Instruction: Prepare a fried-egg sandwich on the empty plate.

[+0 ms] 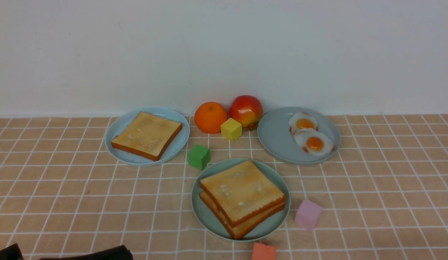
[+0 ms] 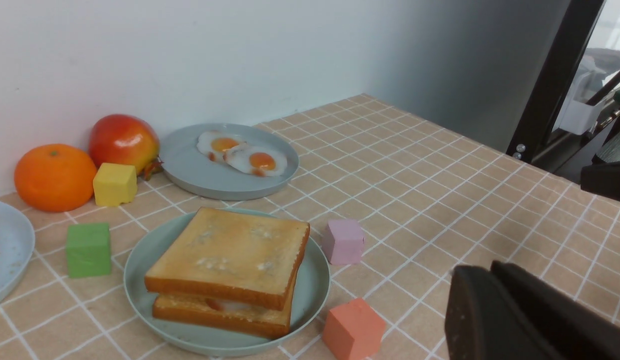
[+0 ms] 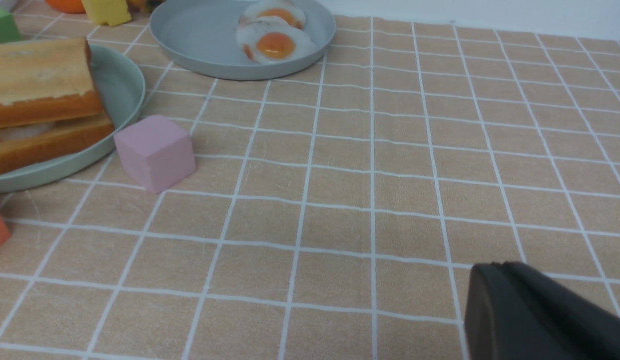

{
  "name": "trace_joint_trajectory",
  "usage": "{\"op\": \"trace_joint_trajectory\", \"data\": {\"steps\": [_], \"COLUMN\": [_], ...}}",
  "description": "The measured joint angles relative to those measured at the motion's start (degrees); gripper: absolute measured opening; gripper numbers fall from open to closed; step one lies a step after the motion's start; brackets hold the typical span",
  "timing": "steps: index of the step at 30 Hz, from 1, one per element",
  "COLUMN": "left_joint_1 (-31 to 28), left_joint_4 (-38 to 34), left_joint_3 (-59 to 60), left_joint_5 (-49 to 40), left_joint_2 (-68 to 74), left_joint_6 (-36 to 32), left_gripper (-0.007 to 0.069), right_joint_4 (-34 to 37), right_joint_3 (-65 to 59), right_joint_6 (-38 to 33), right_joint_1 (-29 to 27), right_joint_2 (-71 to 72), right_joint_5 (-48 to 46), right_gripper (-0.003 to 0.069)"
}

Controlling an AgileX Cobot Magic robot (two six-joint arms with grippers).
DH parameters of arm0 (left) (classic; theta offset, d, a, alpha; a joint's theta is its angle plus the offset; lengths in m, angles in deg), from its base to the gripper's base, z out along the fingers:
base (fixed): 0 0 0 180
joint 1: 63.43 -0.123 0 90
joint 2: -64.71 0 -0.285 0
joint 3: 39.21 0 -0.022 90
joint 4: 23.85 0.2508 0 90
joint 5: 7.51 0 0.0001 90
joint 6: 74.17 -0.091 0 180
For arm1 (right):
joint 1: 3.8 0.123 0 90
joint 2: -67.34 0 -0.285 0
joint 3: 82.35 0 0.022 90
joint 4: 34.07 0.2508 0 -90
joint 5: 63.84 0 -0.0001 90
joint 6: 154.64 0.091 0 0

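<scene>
The fried-egg sandwich [image 1: 242, 193] lies on the pale teal-green plate [image 1: 205, 213] at the front centre: two toast slices stacked, the top one slightly turned. A sliver of white egg [image 2: 235, 306] shows between the slices in the left wrist view. My left gripper [image 2: 489, 270] is shut and empty, high over the cloth, in front of and apart from the plate [image 2: 314, 285]. My right gripper [image 3: 499, 267] is shut and empty, over bare cloth to the right of the plate [image 3: 122, 85] and sandwich [image 3: 40, 85].
A single toast slice [image 1: 147, 135] lies on a blue plate [image 1: 173, 148] back left. Two small fried eggs [image 1: 310, 135] lie on a blue-grey plate [image 1: 278, 137] back right. An orange [image 1: 210, 117], apple [image 1: 246, 110] and yellow [image 1: 231, 129], green [image 1: 199, 156], pink [image 1: 308, 214] and red [image 1: 263, 252] cubes surround the teal plate.
</scene>
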Motion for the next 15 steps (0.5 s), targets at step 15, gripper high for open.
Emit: {"op": "trace_joint_trajectory", "data": {"steps": [15], "left_joint_1": [-44.4], "left_joint_4": [-3.44], "left_joint_3": [11.42], "left_joint_5": [-10.18], "left_joint_2": [-25.36], "left_joint_6": [1.05], "left_gripper": [-0.0013], "right_joint_4": [0.0], "right_joint_3": [0.0], "right_joint_6": [0.0], "right_joint_1": [0.0], "right_joint_2": [0.0], "right_joint_5": [0.0], "right_gripper": [0.0034]}}
